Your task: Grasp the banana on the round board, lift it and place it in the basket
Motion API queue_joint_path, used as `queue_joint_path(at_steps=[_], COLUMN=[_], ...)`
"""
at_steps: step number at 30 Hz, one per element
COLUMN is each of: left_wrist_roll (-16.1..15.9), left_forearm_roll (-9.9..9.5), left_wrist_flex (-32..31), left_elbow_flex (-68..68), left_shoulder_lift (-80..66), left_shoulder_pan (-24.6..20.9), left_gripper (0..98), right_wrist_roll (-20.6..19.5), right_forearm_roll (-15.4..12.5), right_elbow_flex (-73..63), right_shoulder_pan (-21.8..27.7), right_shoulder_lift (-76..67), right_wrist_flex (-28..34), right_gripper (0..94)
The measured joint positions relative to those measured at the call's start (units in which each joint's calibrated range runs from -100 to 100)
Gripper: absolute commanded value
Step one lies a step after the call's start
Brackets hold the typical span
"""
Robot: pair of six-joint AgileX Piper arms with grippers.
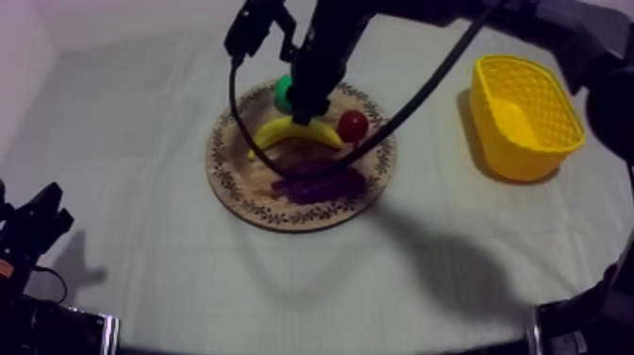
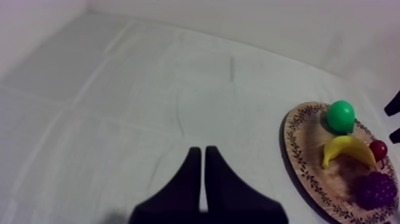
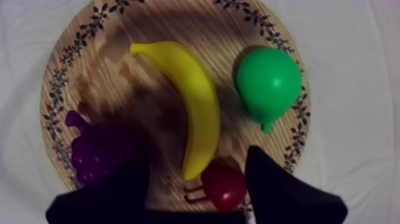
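Observation:
A yellow banana (image 1: 297, 132) (image 3: 196, 101) lies across the round wooden board (image 1: 241, 194) (image 3: 59, 89), between a green pear (image 1: 282, 92) (image 3: 268, 80), a small red fruit (image 1: 352, 125) (image 3: 223, 184) and purple grapes (image 1: 321, 184) (image 3: 95, 149). My right gripper (image 1: 307, 111) (image 3: 197, 158) hangs just above the board, open, its fingers on either side of the banana's end beside the red fruit. My left gripper (image 1: 33, 227) (image 2: 199, 154) rests low at the table's left, shut on nothing. The yellow basket (image 1: 524, 118) stands at the right.
From the left wrist camera the board (image 2: 297, 149) lies far off with the banana (image 2: 345, 149), the pear (image 2: 340, 115), the red fruit (image 2: 378, 149) and the grapes (image 2: 375, 189) on it. Bare cloth spreads between board and basket and along the front of the table.

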Motion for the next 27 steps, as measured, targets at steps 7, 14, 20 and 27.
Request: queue_joint_path(at_steps=[7, 14, 20, 27], left_wrist_roll=[0.00, 0.00, 0.00, 0.00], left_forearm_roll=[0.00, 0.00, 0.00, 0.00], left_wrist_flex=[0.00, 0.00, 0.00, 0.00], left_elbow_flex=[0.00, 0.00, 0.00, 0.00], left_shoulder_lift=[0.00, 0.00, 0.00, 0.00], left_shoulder_pan=[0.00, 0.00, 0.00, 0.00], left_gripper=[0.0, 0.0, 0.0, 0.0], right_wrist_roll=[0.84, 1.30, 1.52, 1.58], right_forearm_roll=[-0.62, -1.13, -0.98, -0.42], right_elbow_flex=[-4.06, -7.77, -11.22, -14.76], right_shoulder_pan=[-0.33, -0.54, -0.05, 0.67], right_shoulder_lift=[6.85, 12.66, 17.25, 21.40], right_wrist_flex=[-0.11, -0.12, -0.42, -0.27], right_gripper=[46.8, 46.1, 45.5, 38.6])
